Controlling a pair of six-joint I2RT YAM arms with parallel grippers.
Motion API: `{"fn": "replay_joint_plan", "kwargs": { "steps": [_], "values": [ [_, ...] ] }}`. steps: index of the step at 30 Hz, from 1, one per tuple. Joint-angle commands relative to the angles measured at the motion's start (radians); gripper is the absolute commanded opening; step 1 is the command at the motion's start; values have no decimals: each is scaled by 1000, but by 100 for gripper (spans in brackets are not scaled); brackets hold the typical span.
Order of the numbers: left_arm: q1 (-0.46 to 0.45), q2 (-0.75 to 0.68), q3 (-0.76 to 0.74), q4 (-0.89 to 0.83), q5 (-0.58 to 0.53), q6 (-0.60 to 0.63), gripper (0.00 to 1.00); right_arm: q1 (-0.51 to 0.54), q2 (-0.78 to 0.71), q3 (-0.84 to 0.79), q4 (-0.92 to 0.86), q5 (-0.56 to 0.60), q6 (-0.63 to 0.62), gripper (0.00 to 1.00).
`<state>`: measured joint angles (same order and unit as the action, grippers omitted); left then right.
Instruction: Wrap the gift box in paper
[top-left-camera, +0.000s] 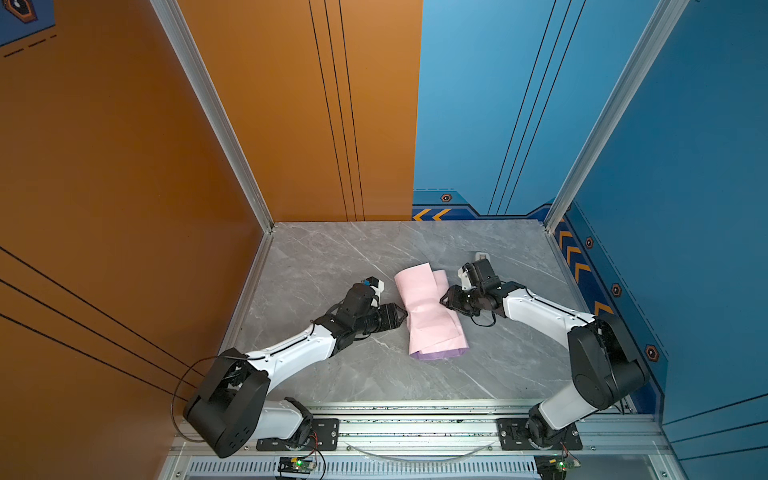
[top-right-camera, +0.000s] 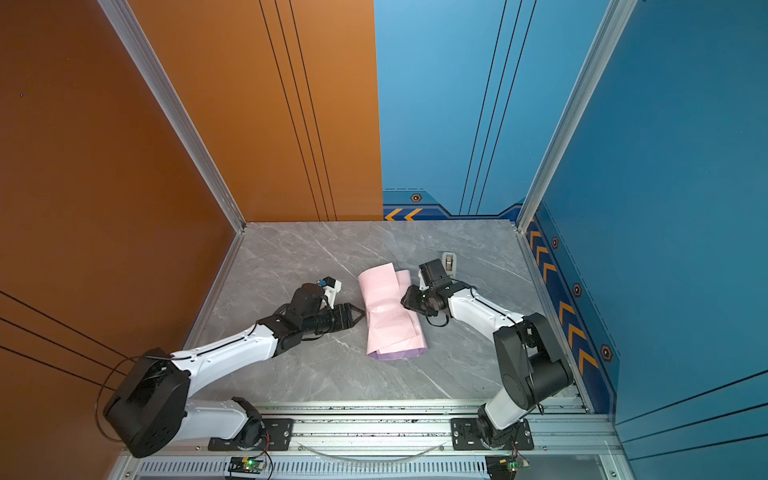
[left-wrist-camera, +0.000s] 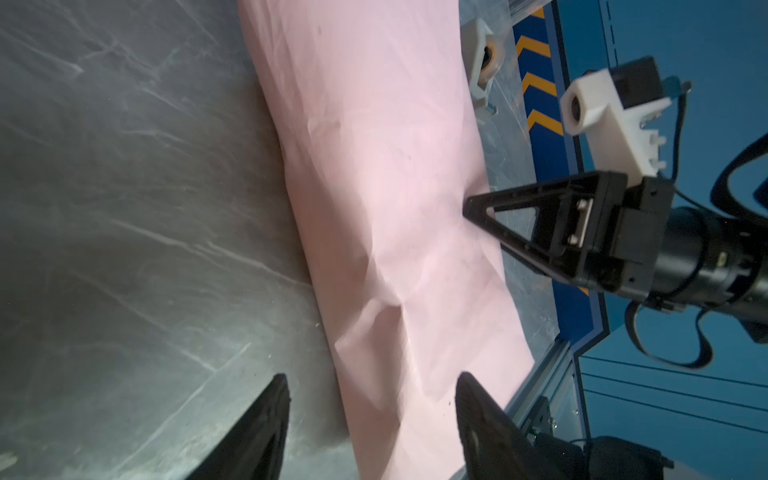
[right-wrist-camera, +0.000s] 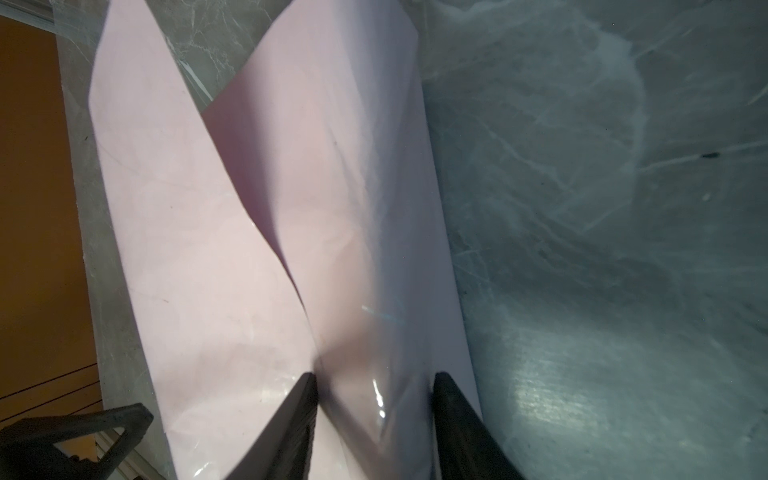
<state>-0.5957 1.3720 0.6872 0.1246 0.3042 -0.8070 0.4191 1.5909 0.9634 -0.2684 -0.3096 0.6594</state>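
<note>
Locate the paper (top-left-camera: 428, 316) mid-table on the marble table (top-left-camera: 332, 257), folded into a long pink bundle pinched at the waist, with the lilac face showing only at the near end. Treat the gift box as hidden: visible in no view, presumed inside the bundle.

Note the left gripper (top-left-camera: 402, 314) just beside the bundle's left edge, fingers apart, holding nothing. Note the right gripper (top-left-camera: 444, 298) down on the opposite edge, fingers apart astride a raised fold; impossible to tell whether squeezing or only pressing.

Expect spring-back of the overlapping flaps on lifting that press before taping. Avoid sideways pushes with the left gripper: likely to slide the bundle or shift the box inside. Keep clear of the tape dispenser (top-right-camera: 449, 262) behind the right gripper.
</note>
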Motion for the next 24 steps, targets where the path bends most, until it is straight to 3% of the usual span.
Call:
{"fn": "replay_joint_plan", "kwargs": {
  "steps": [1,7,10,16,24],
  "values": [
    [2,63,51,53,44,-23,65,7,-11,-18,-29,7,6,48],
    [7,193,127,60,53,-9,56,3,-36,-15,-15,-18,6,51],
    [14,220,131,61,55,-11,46,-9,-64,-21,-5,-45,9,64],
    [28,195,103,52,47,-6,48,-55,-132,-43,23,-104,24,72],
    [39,151,59,72,49,-7,53,-68,-35,-15,-59,-13,-43,71]
  ]
}}
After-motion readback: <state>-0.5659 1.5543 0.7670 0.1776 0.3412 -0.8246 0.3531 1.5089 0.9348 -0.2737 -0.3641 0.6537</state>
